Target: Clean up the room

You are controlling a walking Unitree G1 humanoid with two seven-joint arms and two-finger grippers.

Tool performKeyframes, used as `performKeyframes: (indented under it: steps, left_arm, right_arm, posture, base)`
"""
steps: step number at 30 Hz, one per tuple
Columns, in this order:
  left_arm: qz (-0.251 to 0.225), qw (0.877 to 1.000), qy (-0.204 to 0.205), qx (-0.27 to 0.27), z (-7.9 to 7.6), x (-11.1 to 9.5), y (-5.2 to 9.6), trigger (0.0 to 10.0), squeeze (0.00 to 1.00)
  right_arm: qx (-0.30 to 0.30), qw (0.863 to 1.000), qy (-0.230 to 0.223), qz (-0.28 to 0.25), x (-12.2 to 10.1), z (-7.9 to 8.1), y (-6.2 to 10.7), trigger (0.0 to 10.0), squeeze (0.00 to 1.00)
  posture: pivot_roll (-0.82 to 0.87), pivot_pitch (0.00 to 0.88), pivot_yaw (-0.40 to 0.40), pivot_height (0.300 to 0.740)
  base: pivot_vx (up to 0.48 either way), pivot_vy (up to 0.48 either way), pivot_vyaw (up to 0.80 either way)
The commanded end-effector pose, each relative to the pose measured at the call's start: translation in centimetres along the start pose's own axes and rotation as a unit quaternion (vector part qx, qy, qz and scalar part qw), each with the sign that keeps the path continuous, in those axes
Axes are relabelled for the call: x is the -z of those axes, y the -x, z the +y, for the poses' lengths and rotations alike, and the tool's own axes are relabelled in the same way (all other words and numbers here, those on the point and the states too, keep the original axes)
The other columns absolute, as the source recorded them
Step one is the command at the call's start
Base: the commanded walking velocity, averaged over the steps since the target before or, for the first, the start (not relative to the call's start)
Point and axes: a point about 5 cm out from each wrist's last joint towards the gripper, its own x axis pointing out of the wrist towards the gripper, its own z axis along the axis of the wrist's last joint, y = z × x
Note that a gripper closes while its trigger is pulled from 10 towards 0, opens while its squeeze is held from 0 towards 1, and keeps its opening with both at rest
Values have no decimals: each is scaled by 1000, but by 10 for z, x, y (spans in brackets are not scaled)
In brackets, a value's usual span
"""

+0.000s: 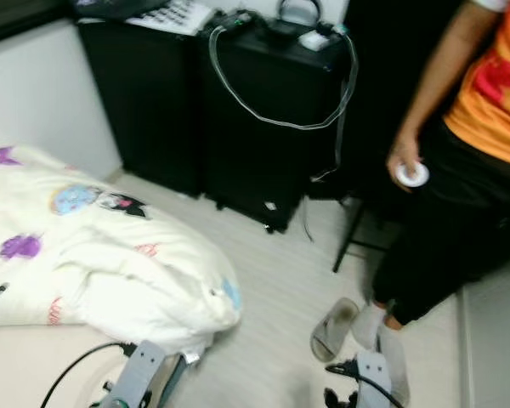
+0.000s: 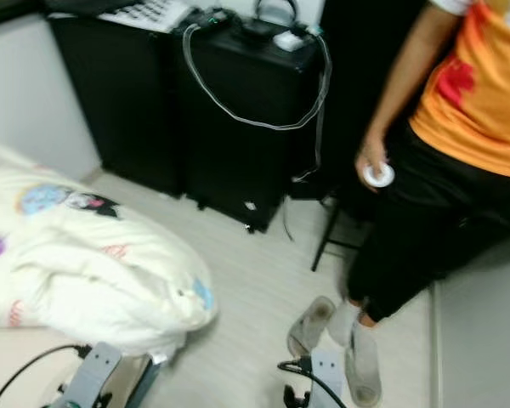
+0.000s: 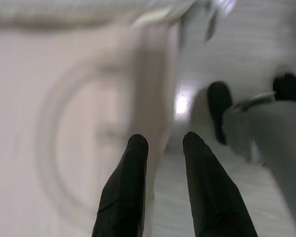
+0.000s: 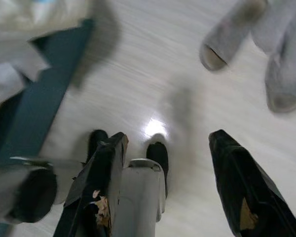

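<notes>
Slipper [image 1: 333, 330] on floor ahead of right claw [image 4: 165, 148], fingers spread, empty.

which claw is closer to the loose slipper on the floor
Right. The right claw hangs high above the floor, just short of the slipper, near the person's feet. The left claw hangs on the far side, by the white duvet.

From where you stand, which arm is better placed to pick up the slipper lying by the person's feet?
Right, probably. The slipper lies on the floor toward your right side, just ahead of the right pincer, which is open. The left pincer hangs beside the quilt.
</notes>
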Motion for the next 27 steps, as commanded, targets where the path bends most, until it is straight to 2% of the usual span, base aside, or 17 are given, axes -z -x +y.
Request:
performKeyframes:
  steps: [1,7,10,15,25,26,27]
  left_arm:
    - [-7,1000,0,13,-6,-5,-1,10000,0]
    - [-15,1000,-14,21,-12,-12,-4,10000,0]
    - [-14,1000,0,23,-14,-12,-4,10000,0]
    - [-15,1000,-5,20,-14,-13,-4,10000,0]
    - [-19,999,27,16,-13,-14,-4,10000,0]
    - [-32,998,49,14,-11,-22,-6,10000,0]
    - [-32,998,49,14,-11,-22,-6,10000,0]
  right_arm:
    - [16,1000,-4,22,14,-11,7,10000,0]
    - [12,1000,5,27,15,-13,7,10000,0]
    - [12,1000,3,25,15,-14,7,10000,0]
    - [11,1000,4,23,15,-13,7,10000,0]
    - [6,1000,0,12,12,-11,5,10000,0]
    - [4,1000,-1,5,8,-9,4,10000,0]
    - [4,1000,-1,5,8,-9,4,10000,0]
  posture:
    - [16,50,-11,740]
    - [7,54,-13,740]
    - [7,54,-13,740]
    - [7,54,-13,740]
    - [13,60,-11,740]
    - [14,66,-9,740]
    - [14,66,-9,740]
  base:
    - [0,0,719]
    - [0,0,719]
    - [0,0,719]
    - [0,0,715]
    - [0,0,715]
    - [0,0,719]
    - [0,0,719]
